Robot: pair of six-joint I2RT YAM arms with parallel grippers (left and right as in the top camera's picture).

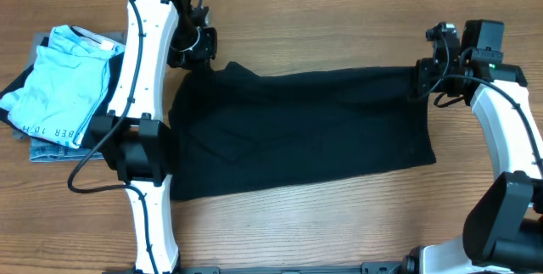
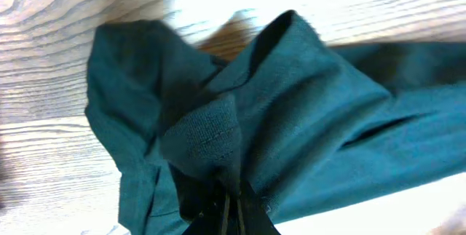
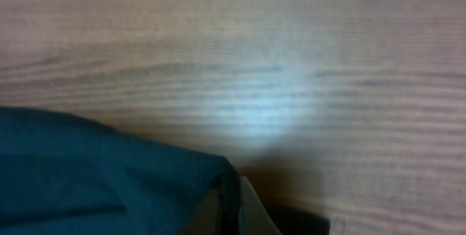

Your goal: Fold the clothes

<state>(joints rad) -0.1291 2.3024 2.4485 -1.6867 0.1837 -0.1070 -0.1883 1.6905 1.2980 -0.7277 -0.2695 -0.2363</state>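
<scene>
Two corners are pinched: the left gripper (image 1: 197,47) is clamped on a bunched corner of the large black short-sleeved T-shirt of soft thin fabric (image 1: 297,134), which stretches from it to the right gripper (image 1: 422,79), closed on the opposite corner. Both should probably move together, edge taut, so the fold lands square on the wooden tabletop (image 1: 339,19).

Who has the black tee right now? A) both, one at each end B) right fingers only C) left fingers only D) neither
A: the left fingers and right fingers are each shut on one end of the far edge of the black T-shirt, which spans between them.
</scene>
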